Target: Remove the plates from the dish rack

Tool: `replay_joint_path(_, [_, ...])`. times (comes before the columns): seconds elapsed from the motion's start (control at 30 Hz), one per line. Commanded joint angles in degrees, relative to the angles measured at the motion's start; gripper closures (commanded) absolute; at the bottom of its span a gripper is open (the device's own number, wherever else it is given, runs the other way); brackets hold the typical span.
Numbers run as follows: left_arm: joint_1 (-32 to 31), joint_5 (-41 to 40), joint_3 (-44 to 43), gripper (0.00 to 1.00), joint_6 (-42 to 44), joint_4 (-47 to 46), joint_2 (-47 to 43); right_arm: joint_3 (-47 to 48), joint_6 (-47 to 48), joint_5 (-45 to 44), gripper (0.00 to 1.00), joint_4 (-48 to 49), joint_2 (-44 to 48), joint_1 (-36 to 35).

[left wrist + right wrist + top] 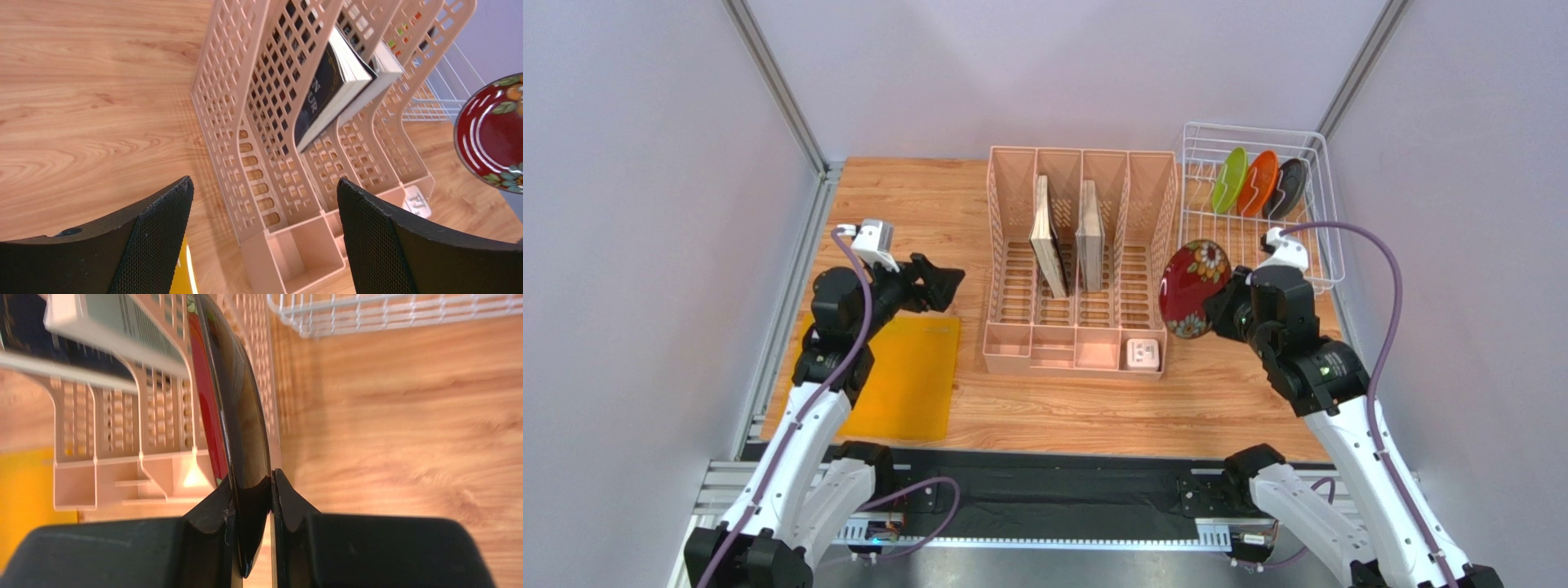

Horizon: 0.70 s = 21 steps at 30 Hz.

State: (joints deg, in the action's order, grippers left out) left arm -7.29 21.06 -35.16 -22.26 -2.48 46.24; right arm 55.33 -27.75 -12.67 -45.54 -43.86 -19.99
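The right tool (251, 493) pinched the red plate (1193, 286) by its rim, upright as the dish rack (1195, 172) stores them; the left tool (263, 187) gaped empty.

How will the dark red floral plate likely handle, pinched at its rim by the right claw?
The round dark red floral plate looks rigid: no sag, held on edge in the right claw. Its glossy back probably makes it slippery, so it may pivot in that narrow rim grip.

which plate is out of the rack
The dark red floral plate, clamped in the right gripper's jaws; the green plate, orange plate and dark grey plate stand in the dish rack.
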Motion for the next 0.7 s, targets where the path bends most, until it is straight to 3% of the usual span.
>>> replay_joint_path(0.0, [-1.41, 3.29, 2.81, 0.09, -2.08, -1.38, -1.68, -1.53, -2.66, 6.59, 1.00, 2.39, 3.42, -3.12])
replay_joint_path(0.43, [-12.13, 1.26, 9.67, 0.09, -8.85, -13.77, 1.83, -5.67, -4.16, 20.66, 1.00, 12.39, -1.58, -10.33])
replay_joint_path(0.67, [-14.59, 5.92, 9.93, 0.08, -16.13, -24.93, 6.75, -5.50, -4.77, 26.98, 1.00, 20.13, -4.30, -10.51])
